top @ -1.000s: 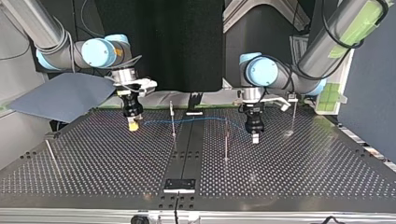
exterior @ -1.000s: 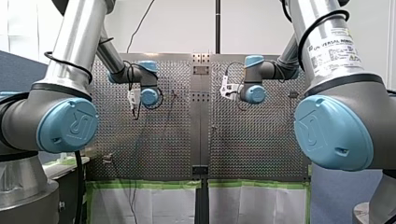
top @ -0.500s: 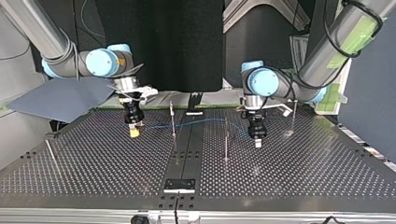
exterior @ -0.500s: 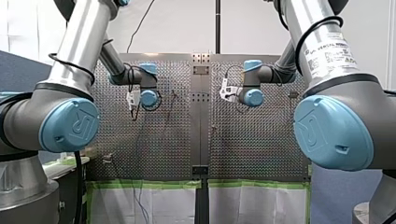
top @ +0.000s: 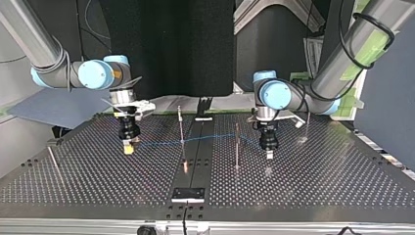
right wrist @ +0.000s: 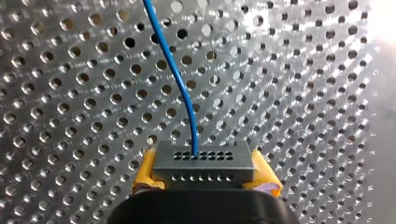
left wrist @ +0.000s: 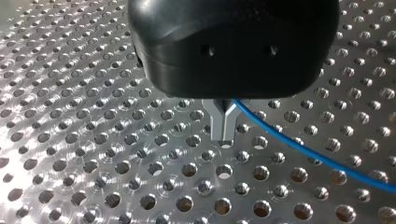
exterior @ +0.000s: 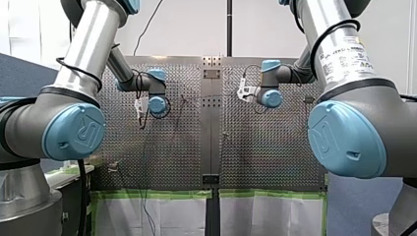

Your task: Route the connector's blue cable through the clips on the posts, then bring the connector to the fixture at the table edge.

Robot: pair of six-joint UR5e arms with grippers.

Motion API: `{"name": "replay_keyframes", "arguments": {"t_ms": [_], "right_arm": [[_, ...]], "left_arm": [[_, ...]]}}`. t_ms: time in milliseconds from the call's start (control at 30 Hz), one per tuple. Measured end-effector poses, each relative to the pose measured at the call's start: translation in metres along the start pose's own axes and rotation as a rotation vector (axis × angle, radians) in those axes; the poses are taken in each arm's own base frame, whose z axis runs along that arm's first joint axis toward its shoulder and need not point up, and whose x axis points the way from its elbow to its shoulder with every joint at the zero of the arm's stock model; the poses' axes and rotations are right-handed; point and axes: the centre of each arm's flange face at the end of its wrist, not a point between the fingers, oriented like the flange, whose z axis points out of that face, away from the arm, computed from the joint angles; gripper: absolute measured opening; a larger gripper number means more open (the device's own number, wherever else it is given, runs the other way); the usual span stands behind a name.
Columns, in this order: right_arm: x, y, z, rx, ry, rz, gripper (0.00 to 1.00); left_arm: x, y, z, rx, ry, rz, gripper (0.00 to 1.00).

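Yellow-padded, my right pincer (right wrist: 205,179) clamps the connector (right wrist: 203,161); my left pincer (left wrist: 225,135) pinches its blue cable (left wrist: 299,146).

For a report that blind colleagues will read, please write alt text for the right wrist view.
My right tool holds a dark grey connector between its yellow pads. A blue cable leaves the connector's face, which has rows of small holes, and runs ahead of the tool over the perforated table.

Table (left wrist: 93,163) of shiny perforated metal — connector (right wrist: 204,165) matt grey, cable (right wrist: 180,79) smooth.
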Motion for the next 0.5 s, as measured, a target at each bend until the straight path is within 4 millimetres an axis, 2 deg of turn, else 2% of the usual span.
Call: {"name": "replay_keyframes", "arguments": {"t_ms": [267, 500], "right_arm": [[-0.008, 0.012, 0.003, -0.005, -0.011, -0.002, 0.0], [-0.019, 0.012, 0.011, 0.025, -0.026, 0.0, 0.0]], "left_arm": [[0.0, 0.003, 0.001, -0.004, 0.002, -0.017, 0.0], [-0.001, 0.002, 0.001, 0.004, 0.002, -0.022, 0.0]]}}
